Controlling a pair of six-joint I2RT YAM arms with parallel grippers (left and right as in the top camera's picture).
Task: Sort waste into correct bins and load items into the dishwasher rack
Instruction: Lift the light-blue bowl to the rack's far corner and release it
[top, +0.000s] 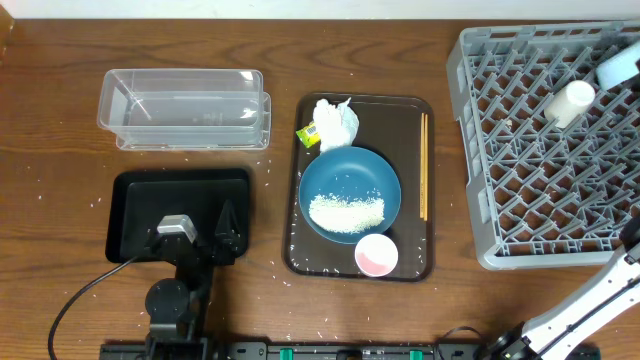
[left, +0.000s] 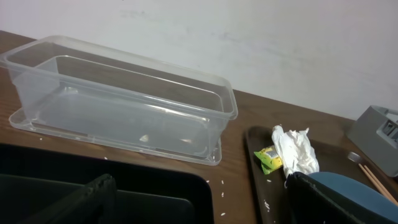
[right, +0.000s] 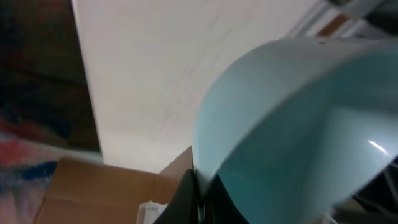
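2 items at the rack, 3 more to load

Pinches small light-blue bowl (right: 292, 124) in right gripper (right: 196, 190), shut tight on the thin rim, prob. the only part narrow enough to grab. Hangs it over far right corner of dishwasher rack (top: 520, 190), near white cup (top: 570, 102) already lying on the lattice. Judged mid-placement, not yet let go. Can't tell from wrist view whether bowl touches the grid.

Holds left gripper (left: 200, 180) low over flat black tray (top: 135, 205), spread as wide as it goes, w/ nothing between fingers. Looks parked for waste work: faces clear tub (left: 118, 99), w/ brown serving tray (top: 390, 120) just beside.

Finds the rest on that serving tray: crumpled tissue (top: 335, 122) touching yellow-green wrapper (top: 308, 135) at far end, dark-blue dish (top: 345, 165) mid-tray w/ rice heap (top: 346, 212) inside, pink cup (top: 376, 254) just beside dish at near edge, chopsticks (top: 423, 165) along right side. Sees no tissue or wrapper in either of the 2 bins.

Needs rice tipped out before racking the dish, imo. Risks scattering grains if tilted away from a bin.
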